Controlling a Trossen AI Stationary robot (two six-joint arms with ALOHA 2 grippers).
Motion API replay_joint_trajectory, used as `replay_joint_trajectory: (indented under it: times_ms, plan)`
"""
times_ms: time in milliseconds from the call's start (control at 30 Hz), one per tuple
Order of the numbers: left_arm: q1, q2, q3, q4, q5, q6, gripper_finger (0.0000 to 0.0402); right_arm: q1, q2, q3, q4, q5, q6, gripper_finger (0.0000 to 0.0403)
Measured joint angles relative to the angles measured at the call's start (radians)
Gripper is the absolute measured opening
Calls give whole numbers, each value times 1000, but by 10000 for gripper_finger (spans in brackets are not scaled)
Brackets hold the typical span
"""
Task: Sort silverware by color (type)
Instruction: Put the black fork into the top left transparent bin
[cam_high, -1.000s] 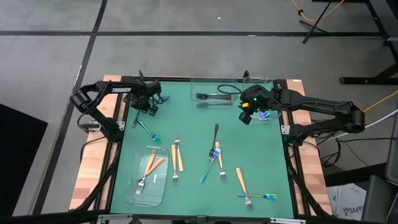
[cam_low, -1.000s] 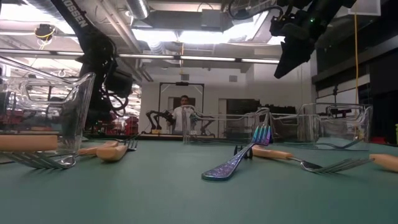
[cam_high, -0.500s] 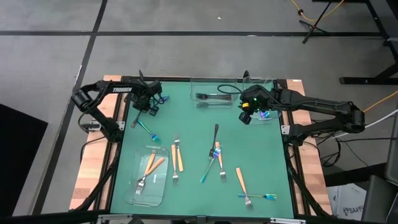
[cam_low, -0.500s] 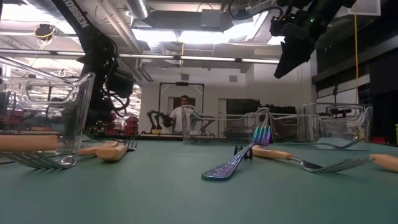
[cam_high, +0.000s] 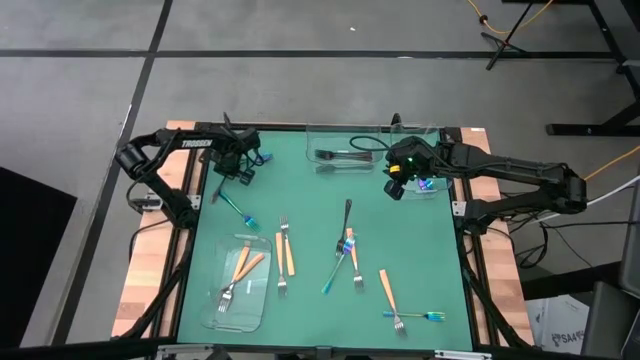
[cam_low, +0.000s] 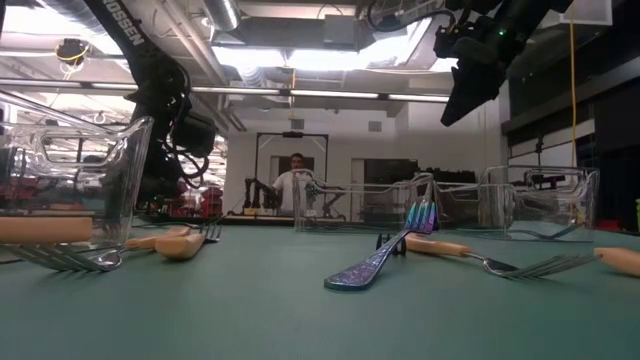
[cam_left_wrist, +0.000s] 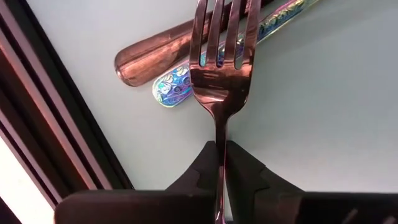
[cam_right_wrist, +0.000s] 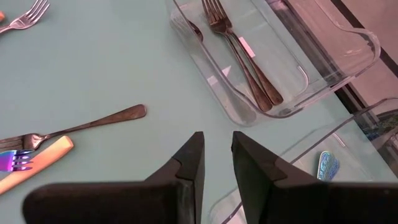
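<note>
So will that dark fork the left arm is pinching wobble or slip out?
Probably it stays stiff: the dark fork looks like solid metal. It might slip or swing, though, because the left gripper pinches only its thin, shiny handle, with the heavier tines sticking out far beyond.

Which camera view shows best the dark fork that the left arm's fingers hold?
The left wrist view: the dark fork fills it, pinched between the fingers. In the high view it is partly hidden under the left gripper; the low and right wrist views do not show it.
</note>
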Motion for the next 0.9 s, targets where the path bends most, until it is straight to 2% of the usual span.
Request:
replay_joint_trajectory:
  times_ms: [433, 900]
  plan:
    - [-1, -33, 2, 7, 72, 37, 7, 0, 0, 0, 0, 0, 0, 73]
    - [-7, -375, 2, 145, 254, 10, 7, 0, 0, 0, 52, -1, -1, 73]
